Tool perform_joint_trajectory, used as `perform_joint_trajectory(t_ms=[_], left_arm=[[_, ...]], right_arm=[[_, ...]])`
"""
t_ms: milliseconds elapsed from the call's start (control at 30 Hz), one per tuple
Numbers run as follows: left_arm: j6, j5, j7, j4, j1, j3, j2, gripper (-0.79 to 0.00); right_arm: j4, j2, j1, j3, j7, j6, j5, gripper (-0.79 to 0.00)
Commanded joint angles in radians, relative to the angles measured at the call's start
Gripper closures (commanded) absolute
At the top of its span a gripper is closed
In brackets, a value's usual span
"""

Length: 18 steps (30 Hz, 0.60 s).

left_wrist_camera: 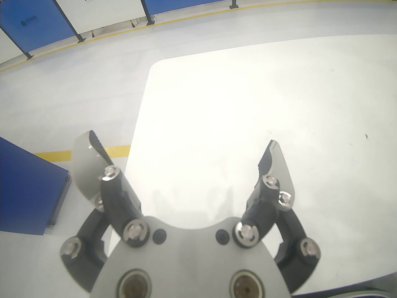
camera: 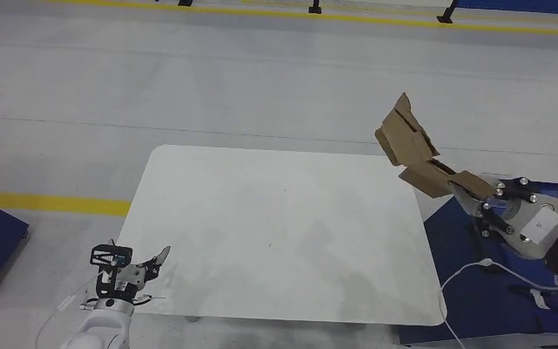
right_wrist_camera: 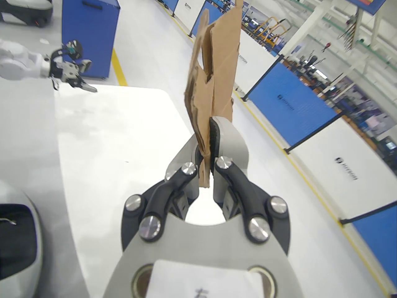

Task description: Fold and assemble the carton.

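Right hand (right_wrist_camera: 205, 139) clamped on carton (right_wrist_camera: 220, 63), near end

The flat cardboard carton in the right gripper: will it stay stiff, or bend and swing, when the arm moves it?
Probably fairly stiff: the carton juts out from the right gripper without drooping. Likely light, since a pinch at one end carries it. Its flaps look splayed apart, so they may swing or catch.

We see a white round-cornered table (camera: 279, 236), a yellow floor line (camera: 61, 204), blue and white partition panels (left_wrist_camera: 93, 1), possibly a blue cabinet (right_wrist_camera: 90, 26) beyond
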Motion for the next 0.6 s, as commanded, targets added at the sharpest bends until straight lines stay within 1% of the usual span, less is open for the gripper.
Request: perform_joint_trajectory(t_ms=[0, 67, 133, 267, 367, 400, 433, 500, 567], left_arm=[[0.0, 0.0, 0.0, 0.0, 0.0, 0.0, 0.0, -0.785], [0.0, 0.0, 0.0, 0.0, 0.0, 0.0, 0.0, -0.785], [0.0, 0.0, 0.0, 0.0, 0.0, 0.0, 0.0, -0.785], [0.0, 0.0, 0.0, 0.0, 0.0, 0.0, 0.0, -0.785], [0.0, 0.0, 0.0, 0.0, 0.0, 0.0, 0.0, -0.785], [0.0, 0.0, 0.0, 0.0, 0.0, 0.0, 0.0, -0.785], [0.0, 0.0, 0.0, 0.0, 0.0, 0.0, 0.0, -0.785], [0.0, 0.0, 0.0, 0.0, 0.0, 0.0, 0.0, -0.785], [0.0, 0.0, 0.0, 0.0, 0.0, 0.0, 0.0, -0.785]], right_arm=[[0.002, 0.001, 0.015, 0.012, -0.076, -0.029, -0.109, 0.0], [0.002, 0.014, 0.053, -0.005, -0.155, -0.029, -0.263, 0.0], [0.002, 0.031, 0.071, -0.046, -0.264, -0.029, -0.431, 0.0], [0.002, 0.062, 0.051, -0.109, -0.523, -0.029, -0.759, 0.0], [0.002, 0.075, 0.023, -0.144, -0.728, -0.029, -1.006, 0.0], [0.002, 0.077, 0.014, -0.155, -0.775, -0.023, -1.057, 0.0], [0.002, 0.079, -0.009, -0.177, -0.857, 0.015, -1.17, 0.0], [0.002, 0.082, -0.069, -0.227, -0.984, 0.093, -1.318, 0.0], [0.002, 0.086, -0.134, -0.274, -1.096, 0.202, -1.483, 0.0]])
